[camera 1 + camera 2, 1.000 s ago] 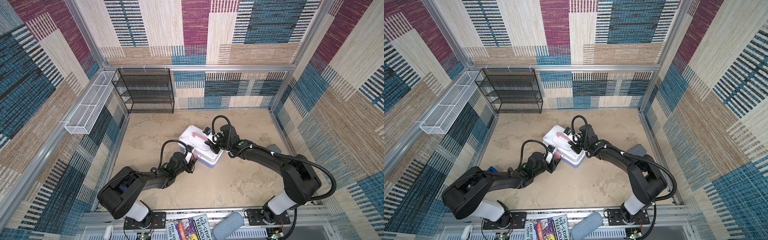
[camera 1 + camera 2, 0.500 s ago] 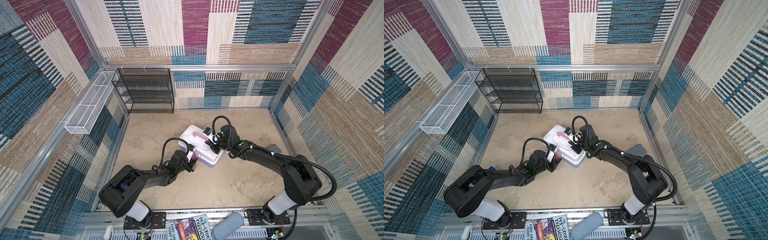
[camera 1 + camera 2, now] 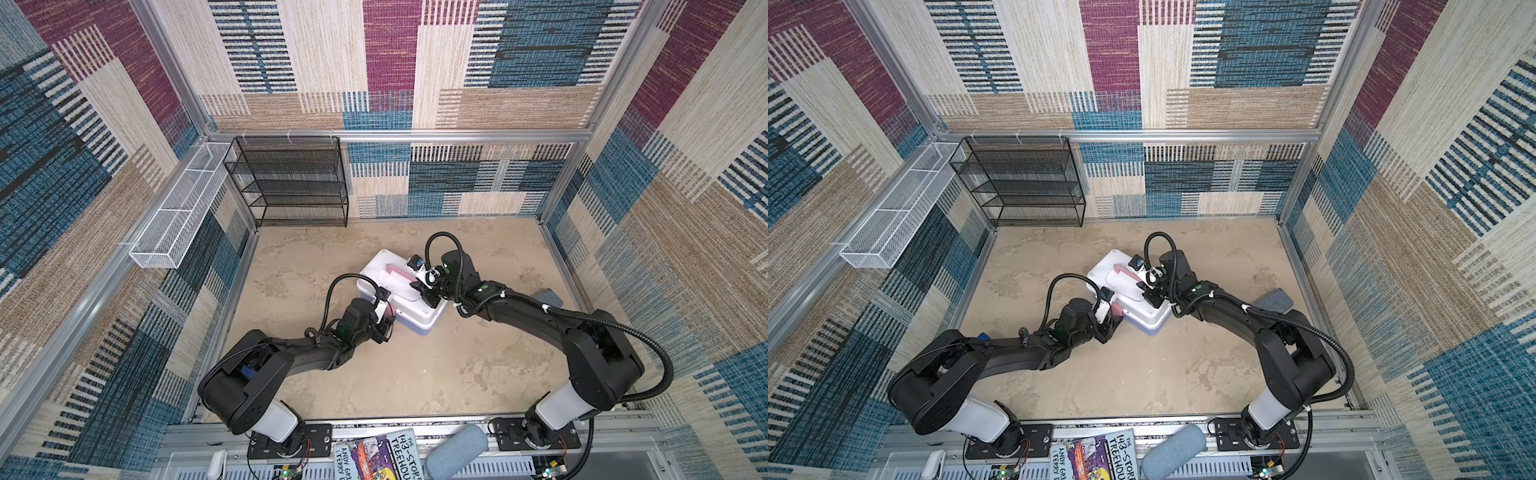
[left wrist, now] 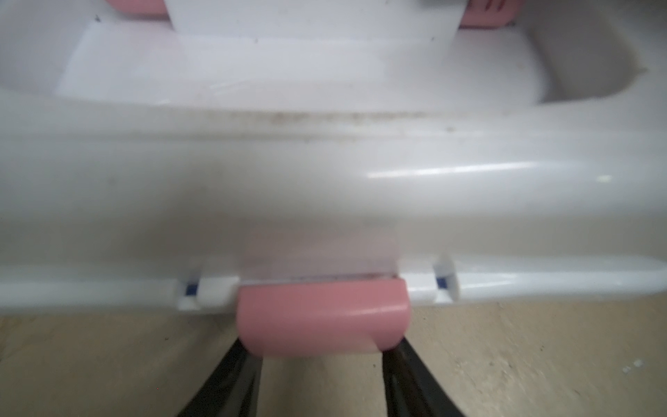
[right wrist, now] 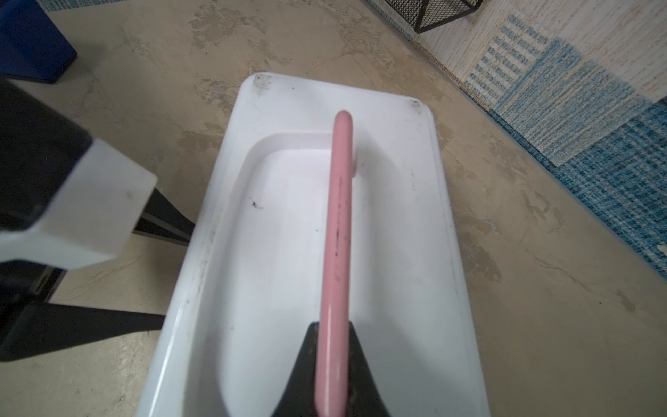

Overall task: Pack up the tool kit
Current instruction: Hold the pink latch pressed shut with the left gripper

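The tool kit point(image 3: 374, 270) point(image 3: 1113, 266) stands closed in the middle of the floor, white lid on top, with a strip of lavender-blue base point(image 3: 419, 330) showing at its near corner. The pink handle point(image 5: 337, 224) stands up from the lid, and my right gripper point(image 5: 332, 361) point(image 3: 424, 286) is shut on it near one end. My left gripper point(image 4: 321, 355) point(image 3: 1111, 322) is low at the box's front side. Its fingers point(image 4: 234, 379) stand apart, with the tips hidden under the pink latch point(image 4: 323, 317) point(image 3: 1116, 309), which sticks out from the lid's edge. No loose tools are visible.
A black wire shelf point(image 3: 291, 183) stands at the back left, beside a white wire basket point(image 3: 178, 212) on the left wall. A flat grey pouch point(image 3: 548, 297) lies at the right wall. A dark blue object point(image 5: 32, 36) sits beyond the left arm. A book point(image 3: 378, 457) lies at the front rail.
The left arm has shifted slightly. Both grippers and the box stay where they were.
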`<state>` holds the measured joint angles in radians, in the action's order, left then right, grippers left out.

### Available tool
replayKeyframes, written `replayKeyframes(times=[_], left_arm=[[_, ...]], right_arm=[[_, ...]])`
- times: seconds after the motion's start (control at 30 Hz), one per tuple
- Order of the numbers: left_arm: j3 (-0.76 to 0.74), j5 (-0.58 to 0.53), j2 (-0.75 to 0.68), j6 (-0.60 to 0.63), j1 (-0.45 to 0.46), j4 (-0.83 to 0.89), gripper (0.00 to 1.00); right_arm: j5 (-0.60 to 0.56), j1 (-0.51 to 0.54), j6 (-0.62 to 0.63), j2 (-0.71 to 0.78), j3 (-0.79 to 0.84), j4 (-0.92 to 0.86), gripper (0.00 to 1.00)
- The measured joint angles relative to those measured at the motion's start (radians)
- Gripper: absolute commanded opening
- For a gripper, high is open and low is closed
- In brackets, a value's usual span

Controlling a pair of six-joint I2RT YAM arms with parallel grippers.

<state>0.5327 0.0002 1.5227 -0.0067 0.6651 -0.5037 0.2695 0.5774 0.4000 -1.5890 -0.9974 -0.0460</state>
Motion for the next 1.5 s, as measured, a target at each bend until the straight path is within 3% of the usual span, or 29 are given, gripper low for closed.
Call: replayKeyframes(times=[1.5], left_arm=[[0.110,0.123,0.027,0.038,-0.066,0.180,0.43]], right_arm=[[-0.003,-0.002,-0.004,0.008,0.021,0.026,0.12]])
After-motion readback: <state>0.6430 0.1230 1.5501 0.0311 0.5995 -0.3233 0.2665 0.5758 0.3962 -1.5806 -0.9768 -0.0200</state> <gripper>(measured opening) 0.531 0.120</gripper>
